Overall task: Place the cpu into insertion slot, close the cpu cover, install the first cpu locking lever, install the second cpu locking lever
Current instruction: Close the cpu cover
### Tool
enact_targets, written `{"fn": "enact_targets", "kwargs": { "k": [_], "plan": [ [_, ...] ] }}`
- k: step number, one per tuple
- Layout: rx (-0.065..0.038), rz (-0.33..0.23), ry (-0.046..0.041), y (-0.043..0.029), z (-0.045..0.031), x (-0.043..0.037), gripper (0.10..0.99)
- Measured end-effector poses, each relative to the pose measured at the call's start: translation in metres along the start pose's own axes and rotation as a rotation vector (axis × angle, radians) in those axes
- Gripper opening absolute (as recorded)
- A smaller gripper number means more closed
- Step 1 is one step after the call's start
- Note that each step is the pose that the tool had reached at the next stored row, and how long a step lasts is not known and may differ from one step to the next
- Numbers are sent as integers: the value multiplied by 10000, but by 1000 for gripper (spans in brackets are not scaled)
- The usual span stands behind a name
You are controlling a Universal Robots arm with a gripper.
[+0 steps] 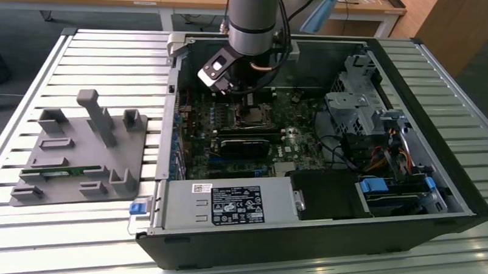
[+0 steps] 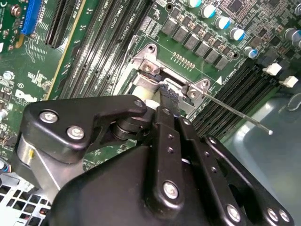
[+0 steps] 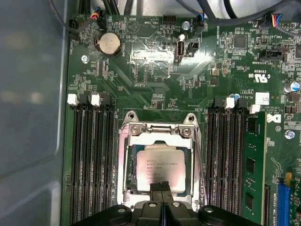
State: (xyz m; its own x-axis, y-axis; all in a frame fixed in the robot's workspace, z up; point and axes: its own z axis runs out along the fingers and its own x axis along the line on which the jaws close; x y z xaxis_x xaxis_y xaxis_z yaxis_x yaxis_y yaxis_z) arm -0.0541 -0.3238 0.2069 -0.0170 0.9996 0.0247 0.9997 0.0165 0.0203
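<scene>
While parked at the cpu cover (image 3: 141, 136) edge: pincer (image 3: 160, 186) tips pressed together, nothing between.
cpu (image 3: 160, 165) seated under lowered cover; thin lever (image 2: 235, 113) sticking out free.

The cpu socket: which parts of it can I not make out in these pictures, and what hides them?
- First wrist view: the gripper hides the near edge of the cpu and of the cpu cover.
- Second wrist view: the gripper's body covers most of the insertion slot and what lies in it.
- Exterior view: the insertion slot is too small to show any detail, and the arm stands in front of its far side.
</scene>
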Motion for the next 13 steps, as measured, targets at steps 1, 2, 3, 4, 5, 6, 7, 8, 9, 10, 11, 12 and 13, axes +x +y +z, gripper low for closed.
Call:
{"fn": "enact_targets", "kwargs": {
  "k": [1, 2, 3, 4, 5, 6, 7, 8, 9, 10, 11, 12, 13],
  "plan": [
    [0, -1, -1, -1, 6, 0, 106],
    [0, -2, 0, -1, 10, 0, 106],
    [0, -1, 0, -1, 15, 0, 106],
    [0, -1, -1, -2, 20, -1, 106],
    [0, 0, -1, -2, 26, -1, 106],
    [1, -1, 0, -2, 33, -1, 106],
    [0, -1, -1, -2, 39, -1, 106],
    [0, -1, 0, -2, 45, -1, 106],
    [0, -1, -1, -2, 50, -1, 106],
    [0, -1, 0, -2, 55, -1, 106],
    [1, 0, -1, -3, 59, -2, 106],
    [2, 0, -3, -3, 61, -2, 106],
    [3, 0, -4, 0, 63, -2, 106]
  ]
}}
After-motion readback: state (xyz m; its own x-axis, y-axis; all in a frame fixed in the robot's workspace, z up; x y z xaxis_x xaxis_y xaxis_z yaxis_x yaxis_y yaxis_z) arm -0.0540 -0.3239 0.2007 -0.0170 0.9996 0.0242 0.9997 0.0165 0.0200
